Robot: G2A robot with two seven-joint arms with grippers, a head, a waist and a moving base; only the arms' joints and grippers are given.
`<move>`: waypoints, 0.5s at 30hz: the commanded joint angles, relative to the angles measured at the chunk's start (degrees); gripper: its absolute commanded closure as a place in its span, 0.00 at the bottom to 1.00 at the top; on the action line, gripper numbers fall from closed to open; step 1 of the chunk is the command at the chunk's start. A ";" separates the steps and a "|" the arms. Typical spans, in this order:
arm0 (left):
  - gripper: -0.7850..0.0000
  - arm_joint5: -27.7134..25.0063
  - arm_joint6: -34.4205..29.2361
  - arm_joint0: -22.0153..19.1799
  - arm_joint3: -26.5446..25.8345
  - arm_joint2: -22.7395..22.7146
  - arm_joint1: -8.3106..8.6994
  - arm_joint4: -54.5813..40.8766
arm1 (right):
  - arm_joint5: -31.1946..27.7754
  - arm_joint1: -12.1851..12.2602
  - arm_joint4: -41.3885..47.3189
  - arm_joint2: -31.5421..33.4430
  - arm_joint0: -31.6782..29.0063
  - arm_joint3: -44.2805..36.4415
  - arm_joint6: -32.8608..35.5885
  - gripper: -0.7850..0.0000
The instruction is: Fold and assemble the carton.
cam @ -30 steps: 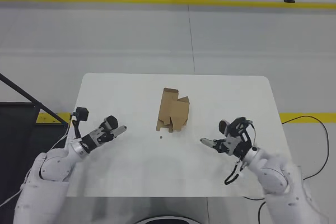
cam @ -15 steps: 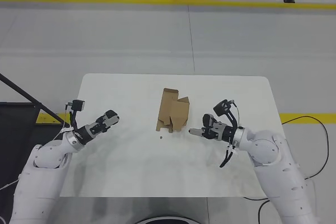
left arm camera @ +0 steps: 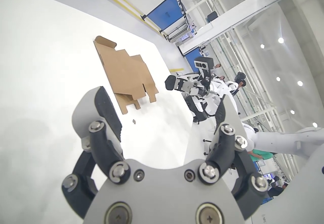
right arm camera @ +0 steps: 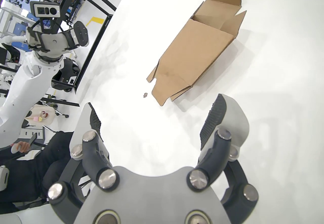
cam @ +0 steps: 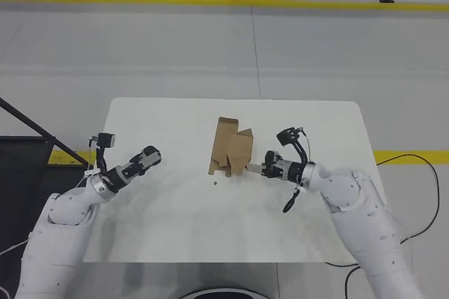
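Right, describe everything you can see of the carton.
The carton is plain brown cardboard, unassembled: a collapsed sleeve lying nearly flat near the middle of the white table, flaps sticking out at both ends, one end gaping slightly open with a rounded tuck flap. Only the table touches it; the right gripper sits just beside it with open jaws, apparently short of contact.

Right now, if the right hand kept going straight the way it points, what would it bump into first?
Most likely the carton: the open right hand points at its near, flapped end, with only bare table between. Its height above the table is unclear.
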 commanded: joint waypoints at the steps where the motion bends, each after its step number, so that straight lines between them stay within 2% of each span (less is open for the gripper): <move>1: 0.00 -0.25 -0.55 -0.46 0.68 -0.13 0.13 -1.29 | 1.29 -0.53 1.69 -1.58 2.98 3.81 0.79 0.00; 15: 0.00 -0.92 -2.16 -1.14 2.87 -0.61 0.62 -5.78 | 0.48 -5.01 10.67 -11.61 15.55 23.49 1.10 0.00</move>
